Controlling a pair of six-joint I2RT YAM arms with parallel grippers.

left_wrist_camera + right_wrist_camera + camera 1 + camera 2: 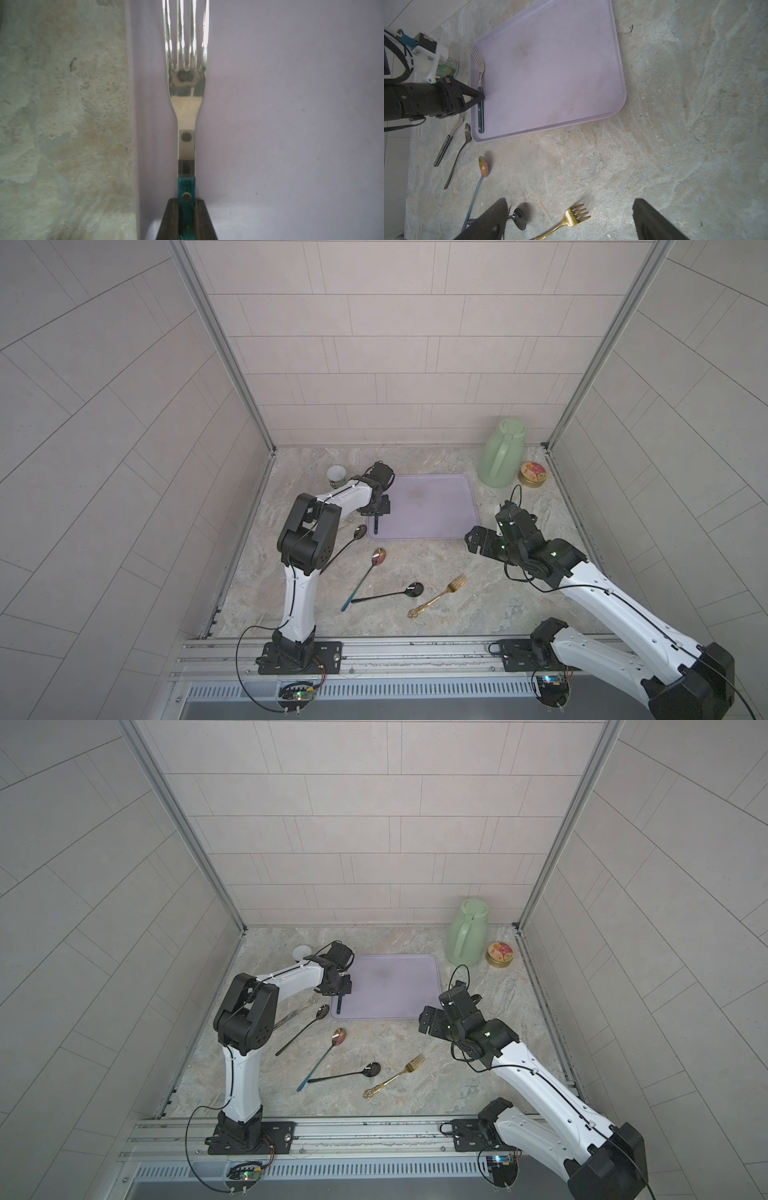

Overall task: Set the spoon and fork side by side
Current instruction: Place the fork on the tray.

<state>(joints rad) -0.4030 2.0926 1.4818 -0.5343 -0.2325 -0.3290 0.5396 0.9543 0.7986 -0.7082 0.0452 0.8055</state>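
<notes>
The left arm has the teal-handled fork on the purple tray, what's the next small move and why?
Probably open the jaws of the left gripper and lift clear. The teal-handled fork already lies flat on the purple tray, jaws pinching only its handle. The dark spoon nearby is off the tray, so releasing frees that arm to fetch it.

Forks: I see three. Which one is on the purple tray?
The teal-handled fork, pinched by the left claw along the tray edge; the gold fork and dark-handled fork lie on the counter.
</notes>
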